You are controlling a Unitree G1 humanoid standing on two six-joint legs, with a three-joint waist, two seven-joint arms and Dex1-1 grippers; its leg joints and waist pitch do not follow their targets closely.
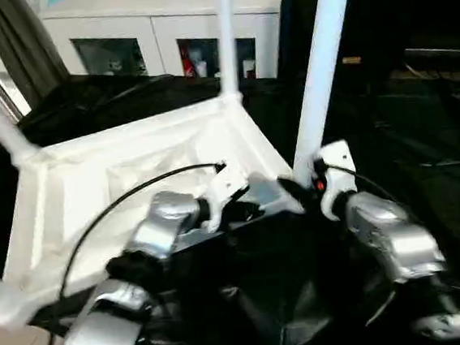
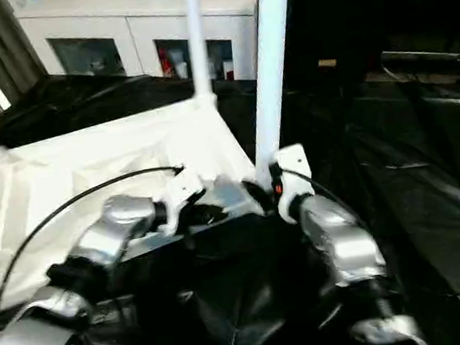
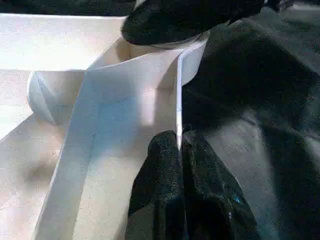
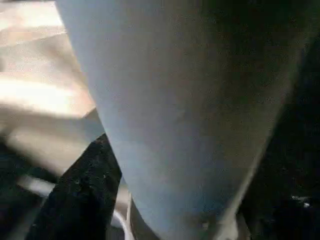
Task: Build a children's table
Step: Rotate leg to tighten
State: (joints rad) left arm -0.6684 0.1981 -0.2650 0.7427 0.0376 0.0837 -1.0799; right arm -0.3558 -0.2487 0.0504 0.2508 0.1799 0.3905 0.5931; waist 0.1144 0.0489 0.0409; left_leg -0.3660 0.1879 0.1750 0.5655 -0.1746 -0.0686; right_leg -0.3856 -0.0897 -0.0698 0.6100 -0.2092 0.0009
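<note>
On the black-draped desk (image 1: pixel 425 162) we are keeping the top (image 1: pixel 85 194) upside down. Our left claw (image 3: pixel 180 150) is pinching its thin rim, and our right claw (image 1: pixel 293 192) is gripping the near-corner leg (image 1: pixel 321 58) at its base.

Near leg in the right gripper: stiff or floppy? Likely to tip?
Probably stiff: the near leg runs straight. Likely light, a hollow-looking white tube. May tip if released: tall, leaning slightly at the top's corner, with the right gripper at its base.
</note>
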